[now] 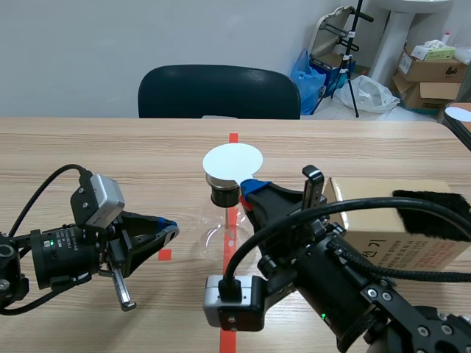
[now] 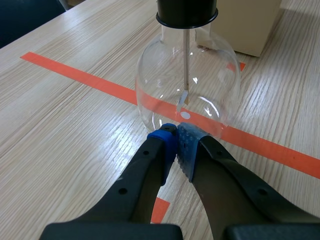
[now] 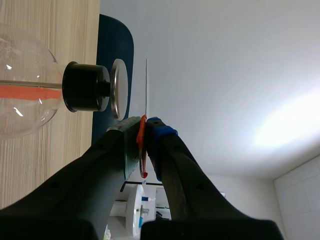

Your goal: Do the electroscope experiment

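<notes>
The electroscope is a clear glass flask (image 1: 212, 226) with a black stopper (image 1: 223, 195), standing on the orange-red tape line mid-table. My right gripper (image 1: 250, 188) is shut on the red grip of a thin white disc (image 1: 232, 160), holding it just above the stopper. In the right wrist view the white disc (image 3: 147, 85) shows edge-on, close to the electroscope's metal top plate (image 3: 119, 89) with a small gap. My left gripper (image 1: 171, 226) is shut on nothing, its tips (image 2: 177, 136) just short of the flask (image 2: 187, 85). A rod with a foil leaf (image 2: 183, 98) hangs inside.
A cardboard box (image 1: 383, 220) stands right of the flask with something black and fuzzy (image 1: 434, 209) lying on it. A dark chair (image 1: 218, 92) stands behind the table's far edge. Bare wood lies to the far left.
</notes>
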